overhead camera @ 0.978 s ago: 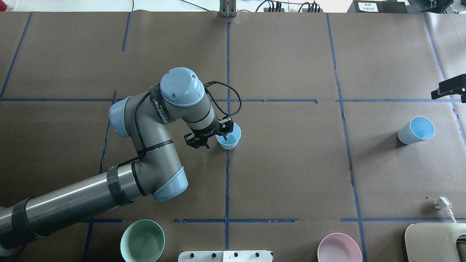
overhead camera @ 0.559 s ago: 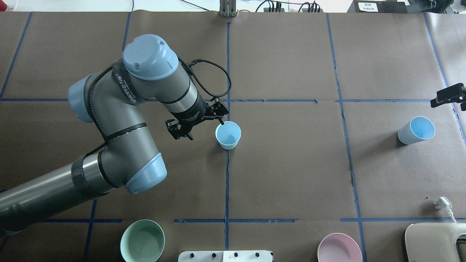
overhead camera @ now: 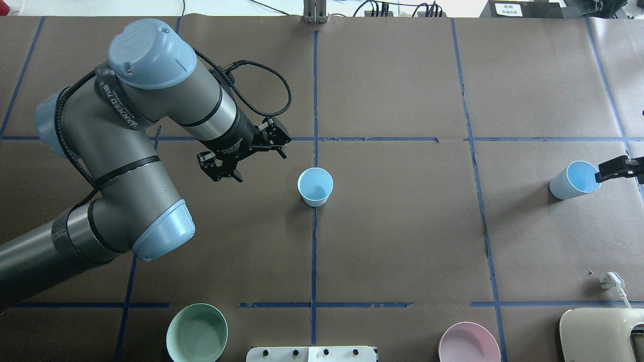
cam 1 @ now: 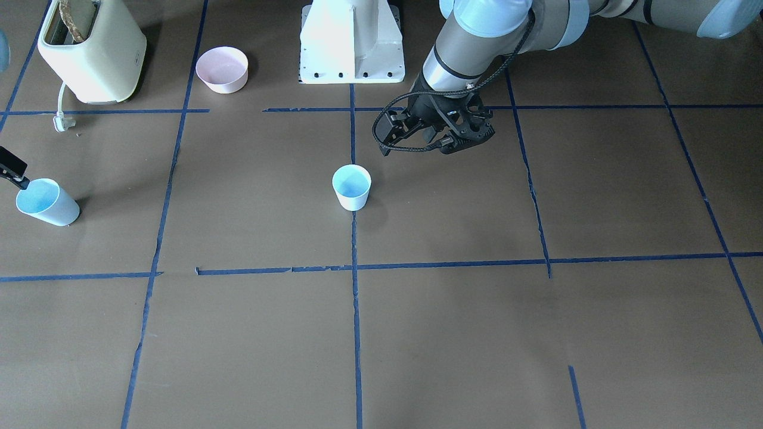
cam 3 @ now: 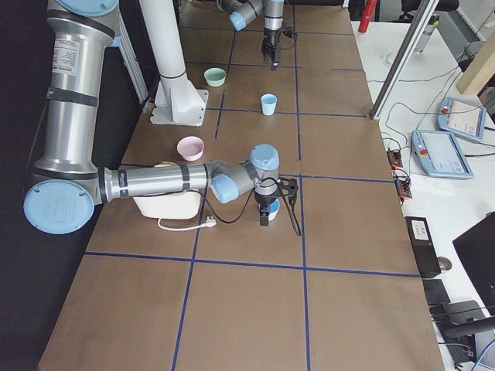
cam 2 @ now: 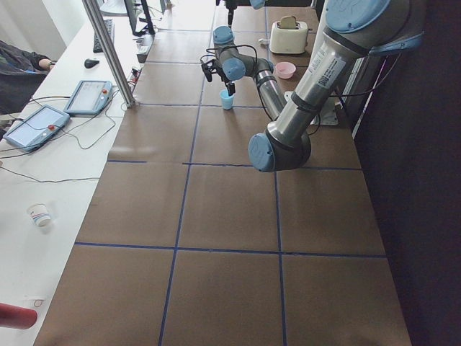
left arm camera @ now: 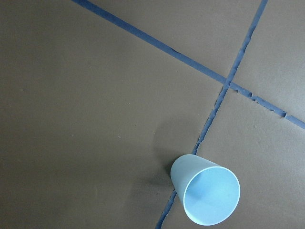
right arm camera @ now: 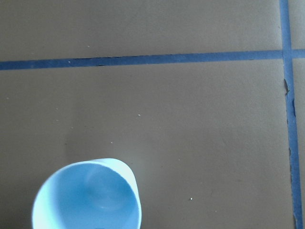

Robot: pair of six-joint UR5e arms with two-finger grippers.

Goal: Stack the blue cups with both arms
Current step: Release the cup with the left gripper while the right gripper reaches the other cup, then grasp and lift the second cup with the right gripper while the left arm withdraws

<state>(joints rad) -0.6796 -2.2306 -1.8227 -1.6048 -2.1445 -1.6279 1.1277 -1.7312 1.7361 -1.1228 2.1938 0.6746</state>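
Observation:
One blue cup (overhead camera: 315,187) stands upright at the table's centre on a tape line; it also shows in the front view (cam 1: 351,187) and the left wrist view (left arm camera: 207,195). My left gripper (overhead camera: 254,163) is open and empty, raised to the left of this cup and apart from it (cam 1: 420,148). The second blue cup (overhead camera: 573,180) stands at the far right (cam 1: 46,202) and fills the lower left of the right wrist view (right arm camera: 88,195). My right gripper (overhead camera: 616,170) is open, with one finger at this cup's rim, apart from the other finger.
A mint-green bowl (overhead camera: 196,333) and a pink bowl (overhead camera: 469,343) sit near the robot's edge, either side of the white pedestal (cam 1: 351,42). A cream toaster (cam 1: 92,50) with a loose plug (overhead camera: 611,280) stands at the robot's right.
My left gripper has pulled up and away to the left of the centre cup, which stays standing. My right gripper's finger has come down to the right cup's rim.

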